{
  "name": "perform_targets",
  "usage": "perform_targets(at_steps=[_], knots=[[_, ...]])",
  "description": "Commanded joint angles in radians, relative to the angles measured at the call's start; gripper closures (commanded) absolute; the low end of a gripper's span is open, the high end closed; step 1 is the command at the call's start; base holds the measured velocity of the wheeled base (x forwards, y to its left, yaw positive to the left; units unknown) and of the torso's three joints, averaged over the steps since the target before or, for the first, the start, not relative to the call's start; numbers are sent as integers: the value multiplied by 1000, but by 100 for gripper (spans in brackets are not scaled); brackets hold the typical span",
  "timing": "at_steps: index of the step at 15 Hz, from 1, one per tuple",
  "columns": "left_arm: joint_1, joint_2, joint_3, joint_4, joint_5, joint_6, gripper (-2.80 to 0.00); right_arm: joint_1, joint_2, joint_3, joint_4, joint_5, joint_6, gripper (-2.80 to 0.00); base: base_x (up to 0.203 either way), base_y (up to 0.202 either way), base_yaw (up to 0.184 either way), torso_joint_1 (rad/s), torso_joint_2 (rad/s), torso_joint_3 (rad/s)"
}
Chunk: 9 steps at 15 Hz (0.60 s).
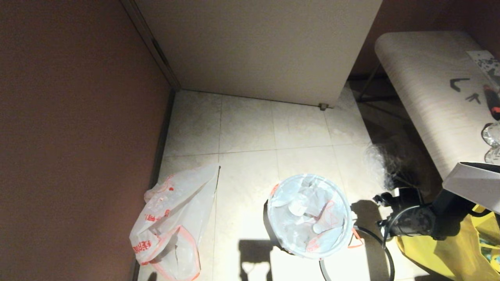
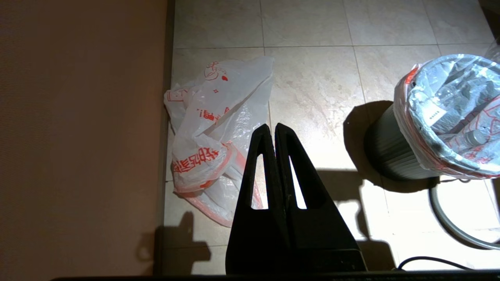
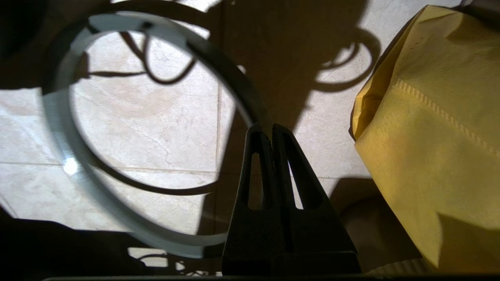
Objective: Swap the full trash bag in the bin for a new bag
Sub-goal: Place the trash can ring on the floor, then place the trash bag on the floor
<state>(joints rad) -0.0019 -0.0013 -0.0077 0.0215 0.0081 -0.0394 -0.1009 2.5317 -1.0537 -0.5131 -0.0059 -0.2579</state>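
The bin (image 1: 268, 223) is a small grey wastebasket standing on the tiled floor, also in the left wrist view (image 2: 386, 146). The full trash bag (image 1: 310, 214) lines it, folded over the rim, with clear bottles showing through (image 2: 453, 113). The new bag (image 1: 172, 218) lies limp by the left wall (image 2: 211, 144). My left gripper (image 2: 272, 127) hangs shut and empty over the floor between that bag and the bin. My right gripper (image 3: 269, 127) is shut on the grey rim ring (image 3: 62, 128), held off the floor to the right of the bin (image 1: 388, 253).
A big yellow bag (image 1: 461, 246) lies close to the right of the ring (image 3: 437, 136). A table (image 1: 429, 97) stands at the right, with clear crinkly wrap (image 1: 377, 160) below. A brown wall (image 1: 78, 136) is left, a white door (image 1: 258, 47) behind.
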Motion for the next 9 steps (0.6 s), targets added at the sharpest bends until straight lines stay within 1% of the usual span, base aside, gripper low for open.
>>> perform_targets(at_steps=[1,4,5,7,9], knots=[[0,1,0,0,0,-1,0,3,84,-83,40,-17,-4,0,0,0,0,0,0,0],[0,1,0,0,0,-1,0,20,85,-62,48,-25,-1,0,0,0,0,0,0,0],[0,1,0,0,1,-1,0,21,67,-40,45,-28,-1,-280,0,0,0,0,0,0],[0,1,0,0,0,-1,0,23,43,-14,44,-40,5,-280,0,0,0,0,0,0],[0,1,0,0,0,-1,0,32,-25,56,43,-59,28,-280,0,0,0,0,0,0]])
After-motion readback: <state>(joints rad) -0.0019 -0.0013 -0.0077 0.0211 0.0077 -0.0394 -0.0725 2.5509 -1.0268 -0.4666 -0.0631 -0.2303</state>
